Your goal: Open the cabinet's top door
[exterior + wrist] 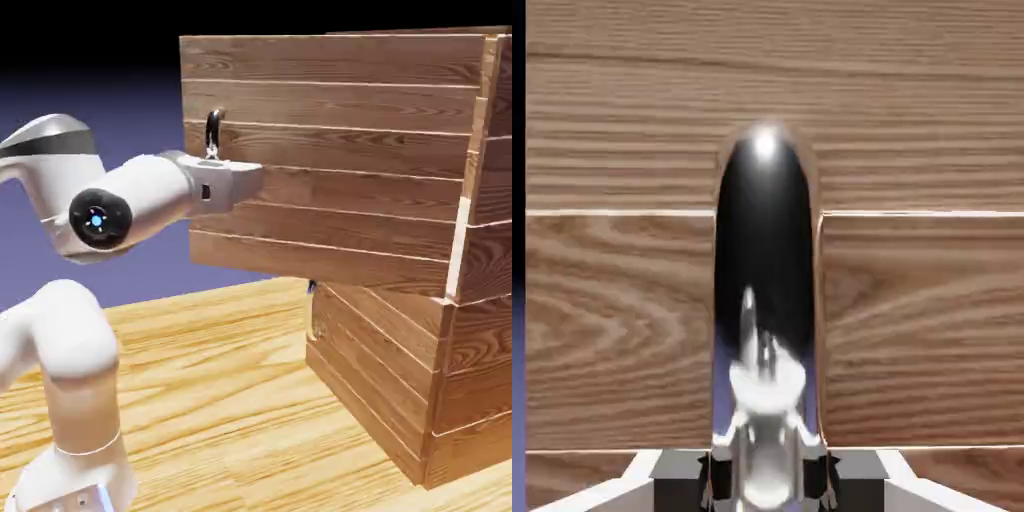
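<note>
Top door [330,110] ajar, swung out from cabinet [475,370], its free edge well off cabinet body toward exterior view's left. End effector [768,482] pinching curved metal handle [764,230] near that edge. Lower door [370,350] on cabinet front, beneath top door. Cabinet upright on wooden surface [220,400].

There is one tall, boxy, reddish-brown wood cabinet [480,370]. It has two doors: one big, brown wood top door [330,185] made of six long boards, and one smaller, brown wood bottom door [375,360]. I count two handles, one on each door. There is one shiny white robot arm [80,340], with two small grey finger tips [682,482], and one yellowish wood table [210,390].
</note>
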### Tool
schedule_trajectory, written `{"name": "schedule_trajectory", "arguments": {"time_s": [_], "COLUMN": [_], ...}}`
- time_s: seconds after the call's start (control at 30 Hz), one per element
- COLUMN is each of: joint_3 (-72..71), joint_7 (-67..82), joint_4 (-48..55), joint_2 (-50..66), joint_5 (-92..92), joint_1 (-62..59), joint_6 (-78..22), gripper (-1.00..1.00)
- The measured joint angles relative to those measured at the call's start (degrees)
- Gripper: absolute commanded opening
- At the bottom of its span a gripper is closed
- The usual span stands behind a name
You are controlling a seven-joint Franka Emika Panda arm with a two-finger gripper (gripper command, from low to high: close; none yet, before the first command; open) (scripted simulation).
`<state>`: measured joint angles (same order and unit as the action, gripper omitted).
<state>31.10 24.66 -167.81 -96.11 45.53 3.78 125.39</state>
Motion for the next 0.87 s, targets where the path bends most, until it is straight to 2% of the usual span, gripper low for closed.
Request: {"name": "schedule_trajectory", "arguments": {"time_s": [0.27, 0.83, 0.87], "joint_3": [16.1, 32.5, 32.9], "joint_7": [0.7, -2.0, -2.3], "joint_4": [11.9, 47.2, 48.9], "joint_2": [3.1, 8.3, 8.4], "joint_5": [-11.9, -22.3, -22.5], "joint_1": [3.5, 29.7, 31.1], "joint_6": [-19.5, -52.8, -54.1], "gripper": [-1.00, -1.00, 1.00]}}
